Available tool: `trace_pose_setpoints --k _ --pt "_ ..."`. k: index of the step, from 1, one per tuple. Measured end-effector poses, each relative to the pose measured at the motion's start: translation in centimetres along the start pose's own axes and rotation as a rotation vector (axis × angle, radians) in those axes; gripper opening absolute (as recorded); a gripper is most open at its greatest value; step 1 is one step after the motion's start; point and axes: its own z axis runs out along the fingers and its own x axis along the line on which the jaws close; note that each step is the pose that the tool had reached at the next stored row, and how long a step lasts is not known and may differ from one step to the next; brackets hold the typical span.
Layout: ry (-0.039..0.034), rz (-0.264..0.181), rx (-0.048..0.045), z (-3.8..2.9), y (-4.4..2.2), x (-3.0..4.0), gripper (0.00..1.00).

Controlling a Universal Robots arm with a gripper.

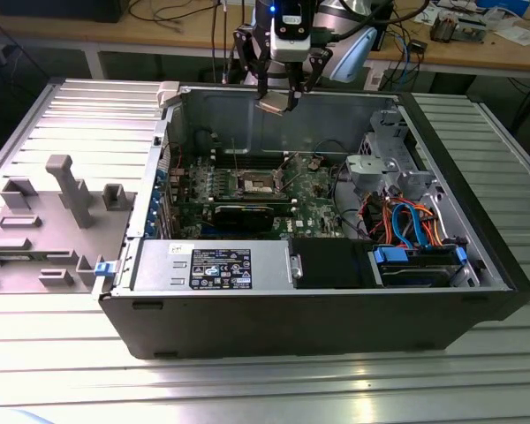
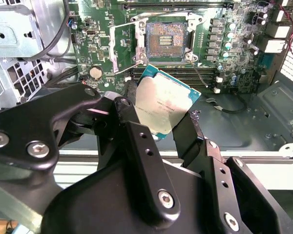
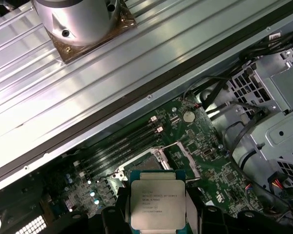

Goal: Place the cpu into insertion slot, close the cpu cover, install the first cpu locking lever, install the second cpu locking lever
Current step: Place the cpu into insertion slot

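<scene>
Gripper [image 2: 162,127] clenched on cpu [image 2: 167,102] by 2 opposite edges, apart from insertion slot [image 2: 167,41]. Judged light, rigid, thin, slick metal top; underside likely fragile, edge hold safest.

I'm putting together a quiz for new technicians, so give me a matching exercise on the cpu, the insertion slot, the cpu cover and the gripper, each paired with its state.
Things:
1. the cpu
2. the insertion slot
3. the cpu cover
4. the gripper

States:
A. empty, contacts uncovered
B. closed on the cpu, above the motherboard
C. held clear of the board
D. swung open beside the slot

Pairs: 1-C, 2-A, 3-D, 4-B
</scene>
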Motion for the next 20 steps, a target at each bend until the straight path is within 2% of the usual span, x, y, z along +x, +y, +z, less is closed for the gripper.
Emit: trace_pose_setpoints --k 20 --pt "-0.0034 0.038 -0.0007 0.00 0.00 0.00 0.54"
